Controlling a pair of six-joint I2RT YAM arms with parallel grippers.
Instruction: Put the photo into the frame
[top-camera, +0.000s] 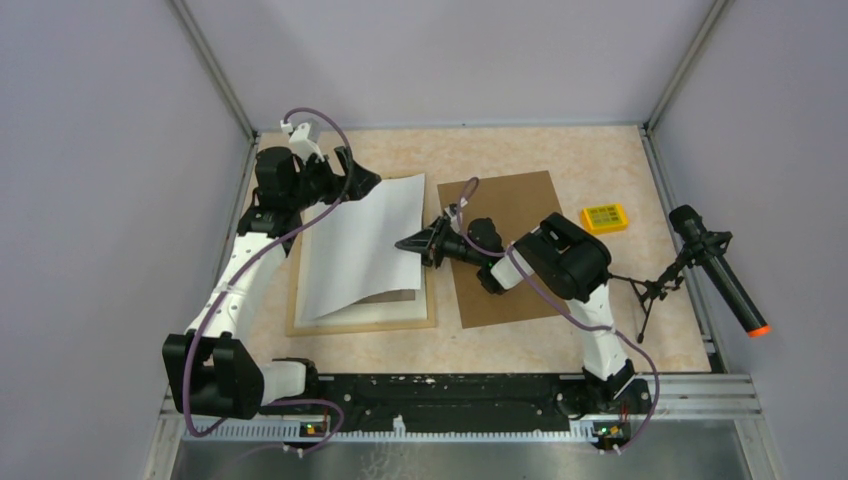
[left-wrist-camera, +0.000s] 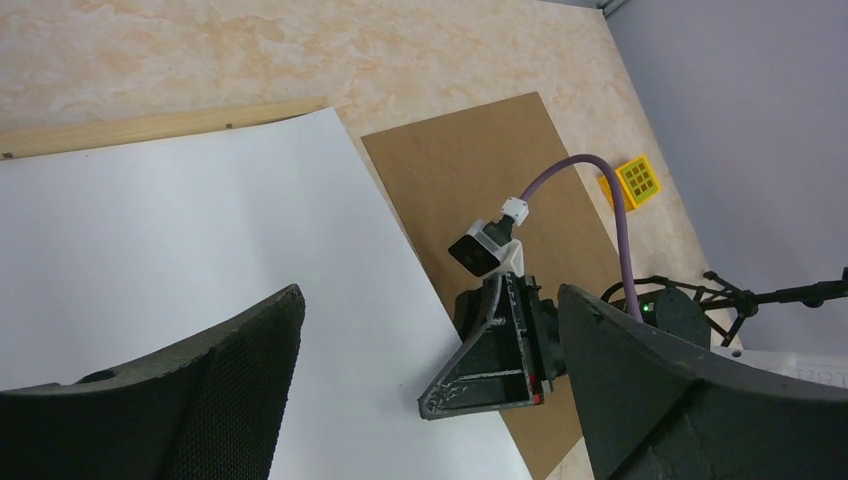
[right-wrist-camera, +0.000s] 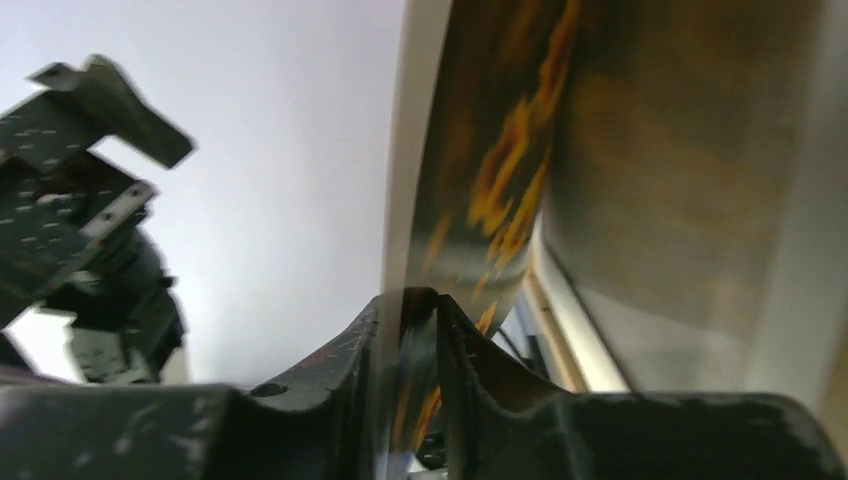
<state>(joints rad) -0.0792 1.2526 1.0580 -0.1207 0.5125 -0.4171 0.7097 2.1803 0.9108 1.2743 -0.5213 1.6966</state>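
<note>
Rectangular sunflower-print photo lies white back up over the thin light-wood rectangular frame, on the left half of the beige marbled worktop. The photo is not flat: its right edge is lifted off the frame and its near-left part rests on it.

Right pincer is narrow, pinching that raised right edge. In the right wrist view the photo runs between the right pincer's 2 fingers, yellow-orange print side visible, blurred.

Left pincer is wide and holds nothing, at the photo's far-left corner; cannot tell if it touches. In the left wrist view the left pincer spreads over the white back of the photo, with the frame far rail showing beyond.

Flat brown rectangular board lies just right of the frame, under the right arm. Small yellow square block is right of the board, apart from it. Black microphone with orange tip stands at the right edge.
</note>
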